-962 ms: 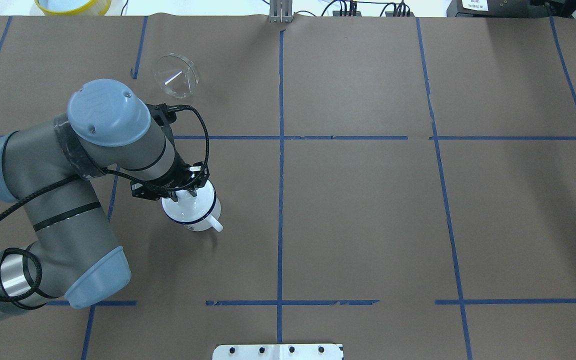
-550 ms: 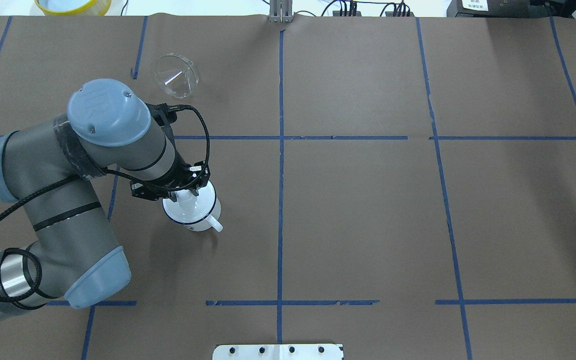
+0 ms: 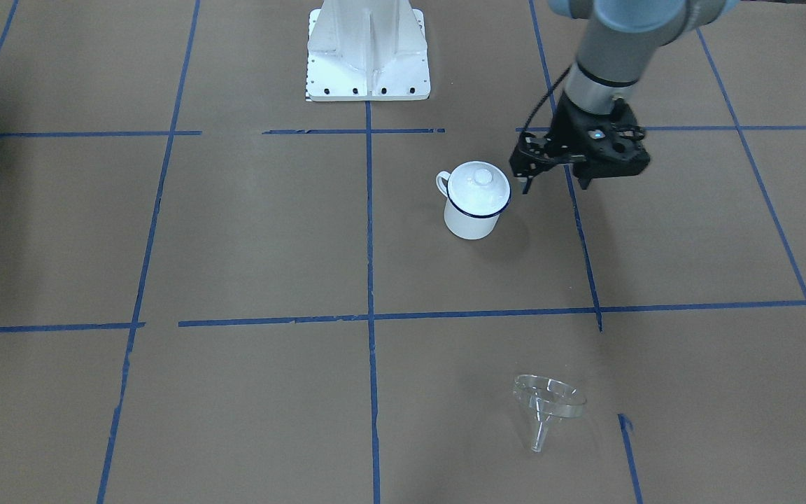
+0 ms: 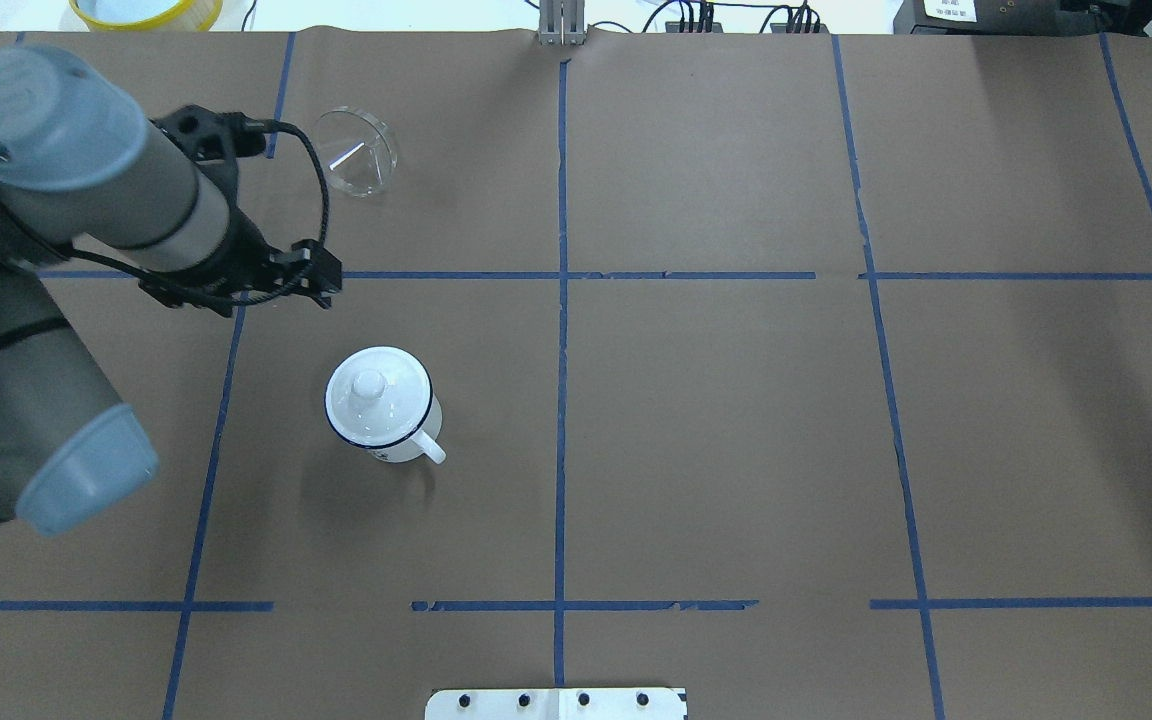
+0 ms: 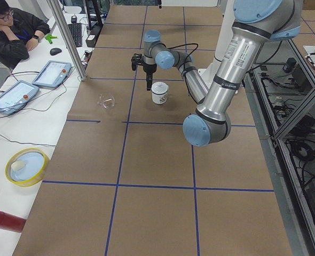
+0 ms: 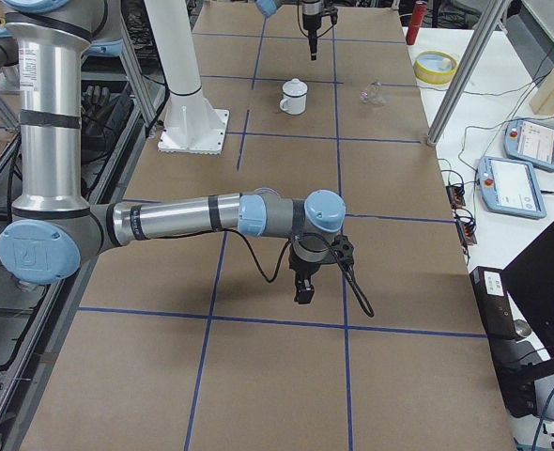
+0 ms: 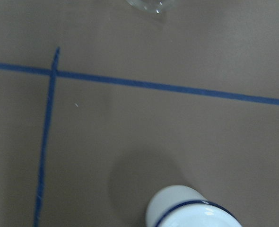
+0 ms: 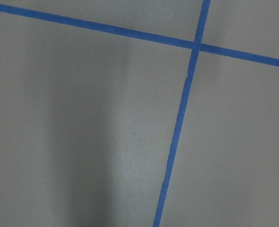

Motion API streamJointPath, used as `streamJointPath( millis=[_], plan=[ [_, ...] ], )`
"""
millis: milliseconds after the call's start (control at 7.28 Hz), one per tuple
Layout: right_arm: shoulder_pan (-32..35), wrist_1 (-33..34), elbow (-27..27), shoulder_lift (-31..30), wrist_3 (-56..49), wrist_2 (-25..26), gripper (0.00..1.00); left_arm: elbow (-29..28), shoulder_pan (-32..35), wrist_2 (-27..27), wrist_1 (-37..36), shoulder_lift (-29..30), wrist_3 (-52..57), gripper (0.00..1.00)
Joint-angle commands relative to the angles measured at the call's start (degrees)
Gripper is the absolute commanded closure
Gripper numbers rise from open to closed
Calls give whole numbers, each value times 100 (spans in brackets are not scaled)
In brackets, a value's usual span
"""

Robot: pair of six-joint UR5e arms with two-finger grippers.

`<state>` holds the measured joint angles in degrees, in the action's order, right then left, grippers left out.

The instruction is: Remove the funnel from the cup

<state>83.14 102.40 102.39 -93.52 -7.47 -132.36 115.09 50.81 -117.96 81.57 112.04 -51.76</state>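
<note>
The cup (image 4: 383,408) is a white mug with a dark blue rim, standing upright with a white knobbed lid (image 4: 370,383) on it. It also shows in the front view (image 3: 474,203). The clear funnel (image 4: 354,150) lies on its side on the table, well apart from the cup, and also shows in the front view (image 3: 547,406). My left gripper (image 3: 555,185) hangs open and empty above the table, beside the cup, between cup and funnel. My right gripper (image 6: 303,287) shows in the right side view and just at the top edge of the left view, far from both; I cannot tell its state.
The robot's white base plate (image 3: 368,52) stands at the table's near edge. A yellow bowl (image 4: 146,10) sits beyond the far left edge. An operator (image 5: 10,29) sits beside tablets (image 5: 52,73) at a side desk. Blue tape lines cross the brown table.
My left gripper was low over the cup's lid; it has lifted off and moved away toward the far left. The lidded cup and the funnel have not moved.
</note>
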Motion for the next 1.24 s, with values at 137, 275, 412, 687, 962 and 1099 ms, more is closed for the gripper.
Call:
streamJointPath(
  millis=[137, 275, 412, 687, 962, 1099],
  plan=[
    [0, 0, 0, 0, 0, 0, 0, -187, 2339, -1148, 131, -1602, 3508, 0],
    [0, 0, 0, 0, 0, 0, 0, -606, 3094, -1533, 157, -1850, 4071, 0],
    [0, 0, 0, 0, 0, 0, 0, -906, 3406, -1563, 288, -2218, 5182, 0],
    [0, 0, 0, 0, 0, 0, 0, -1418, 3628, -1581, 316, -2580, 5597, 0],
    [0, 0, 0, 0, 0, 0, 0, -1507, 3821, -1572, 316, -2609, 5642, 0],
    [0, 0, 0, 0, 0, 0, 0, -1568, 3926, -1729, 255, -2617, 5572, 0]
  ],
)
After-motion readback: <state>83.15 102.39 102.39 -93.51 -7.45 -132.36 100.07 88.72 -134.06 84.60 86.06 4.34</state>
